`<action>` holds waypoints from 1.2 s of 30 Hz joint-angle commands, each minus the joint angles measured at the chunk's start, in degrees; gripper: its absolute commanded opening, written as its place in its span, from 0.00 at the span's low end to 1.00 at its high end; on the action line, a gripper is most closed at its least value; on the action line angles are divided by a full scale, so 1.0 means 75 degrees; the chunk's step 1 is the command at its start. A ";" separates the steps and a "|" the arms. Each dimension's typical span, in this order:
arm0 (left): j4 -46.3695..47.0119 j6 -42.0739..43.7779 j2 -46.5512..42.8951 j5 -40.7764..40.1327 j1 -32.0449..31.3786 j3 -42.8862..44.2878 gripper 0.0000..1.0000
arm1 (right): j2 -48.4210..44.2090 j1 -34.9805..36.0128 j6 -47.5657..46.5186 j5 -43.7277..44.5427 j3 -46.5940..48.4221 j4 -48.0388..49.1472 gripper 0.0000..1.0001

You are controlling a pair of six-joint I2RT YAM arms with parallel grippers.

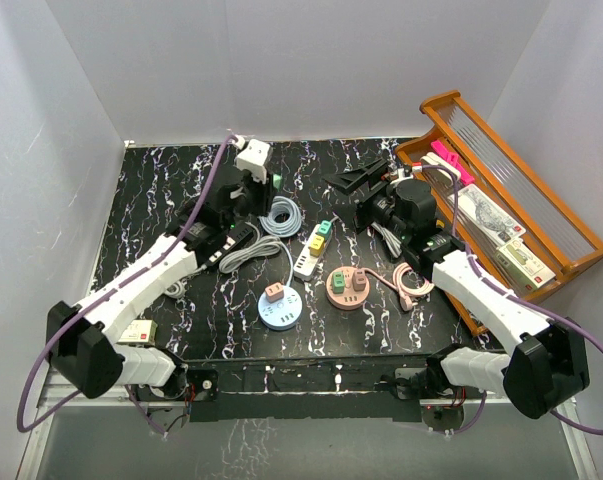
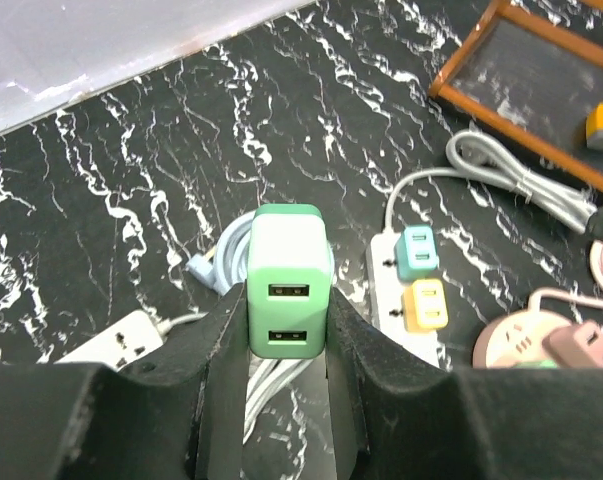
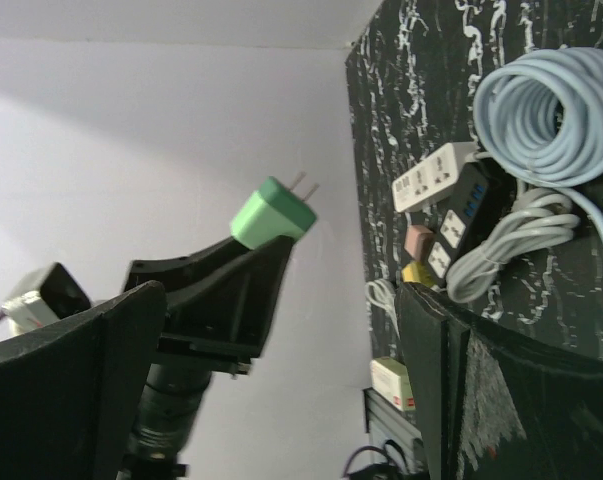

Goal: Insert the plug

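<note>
Your left claw pinches the green plug across its flat sides; it's rigid, light and probably slick plastic, so grip squarely and push straight.

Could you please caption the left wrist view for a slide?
Left gripper grips a green USB charger; nearby, a white power strip holds a teal plug and a yellow plug.
</note>
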 commanded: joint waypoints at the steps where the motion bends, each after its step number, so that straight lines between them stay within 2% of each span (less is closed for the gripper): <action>1: -0.2041 0.0570 -0.0488 0.1264 0.0755 0.0608 0.00 | -0.0497 0.0001 -0.1084 -0.0185 -0.0243 0.0099 0.97; 4: -0.3189 0.0707 -0.0125 0.1926 0.1610 0.1192 0.00 | -0.0841 -0.0006 -0.1255 -0.0202 -0.0506 0.0062 0.97; 7: -0.3683 0.1010 0.0194 0.2355 0.2061 0.1475 0.00 | -0.1198 -0.0004 -0.1325 -0.0168 -0.0708 -0.0013 0.97; 15: -0.3327 0.1296 0.0874 0.4161 0.3687 0.1408 0.00 | -0.1183 0.0002 -0.1093 -0.0765 -0.0837 -0.0286 0.96; 19: -0.4080 0.2490 0.1560 0.4642 0.3832 0.1593 0.00 | -0.0865 0.0002 -0.1343 -0.1092 -0.0567 -0.0700 0.95; 26: -0.4956 0.3404 0.2621 0.4022 0.4066 0.2301 0.00 | -0.0559 -0.0004 -0.1273 -0.1323 -0.0621 -0.1006 0.93; 33: -0.5934 0.5603 0.3263 0.5394 0.4067 0.2965 0.00 | -0.0207 0.0002 -0.1109 -0.1300 -0.0379 -0.1305 0.89; 36: -0.6223 0.6282 0.3513 0.4908 0.4063 0.3226 0.00 | -0.0194 -0.0002 -0.1071 -0.1139 -0.0237 -0.1471 0.88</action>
